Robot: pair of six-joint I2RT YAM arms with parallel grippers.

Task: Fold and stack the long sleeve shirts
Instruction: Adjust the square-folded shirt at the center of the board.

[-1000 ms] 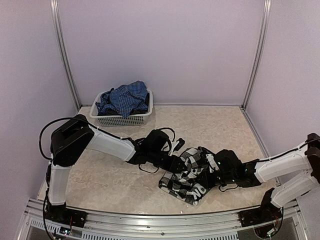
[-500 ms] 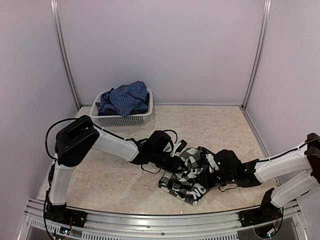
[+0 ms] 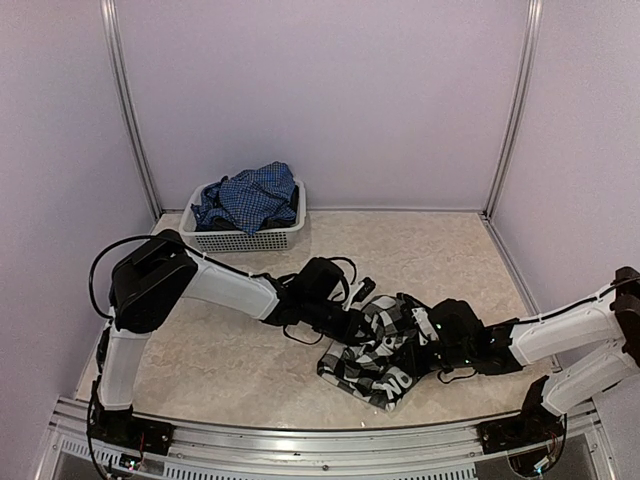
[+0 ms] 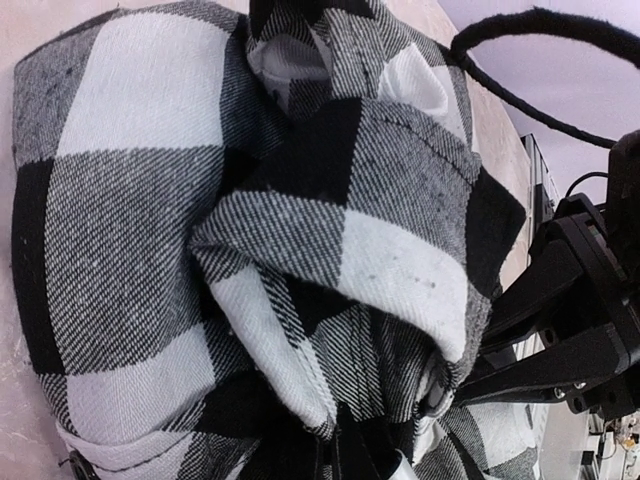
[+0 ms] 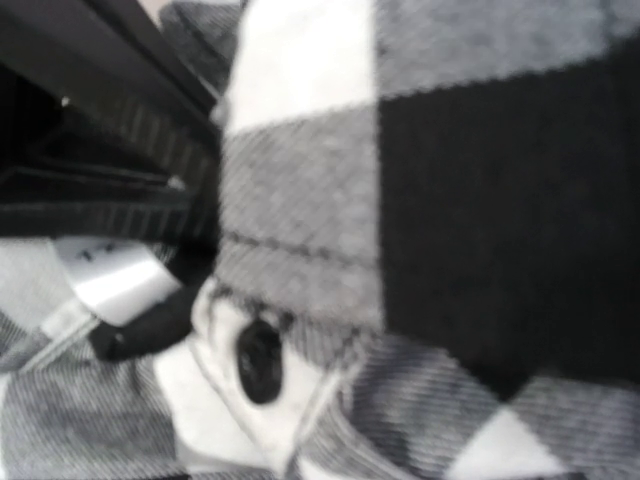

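The black-and-white checked shirt (image 3: 385,350) lies crumpled on the table at front centre, with white letters showing on a black patch. My left gripper (image 3: 352,318) is at its left edge, and in the left wrist view its dark fingers (image 4: 345,460) are pinched into folds of the checked cloth (image 4: 250,220). My right gripper (image 3: 425,345) is pressed into the shirt's right side. Its fingers (image 4: 520,350) are slightly open on the cloth. The right wrist view is filled with blurred checked cloth (image 5: 330,200) and a black button (image 5: 258,360). The blue fine-checked shirt (image 3: 248,198) is bunched in the basket.
The white mesh basket (image 3: 245,240) stands at the back left near the wall. Purple walls with metal posts close the table in at the back and sides. A metal rail runs along the near edge (image 3: 300,440). A black cable (image 4: 540,20) loops above the shirt.
My left arm has shifted a little to the right and its gripper has closed on the shirt. The right arm and the shirt have hardly moved.
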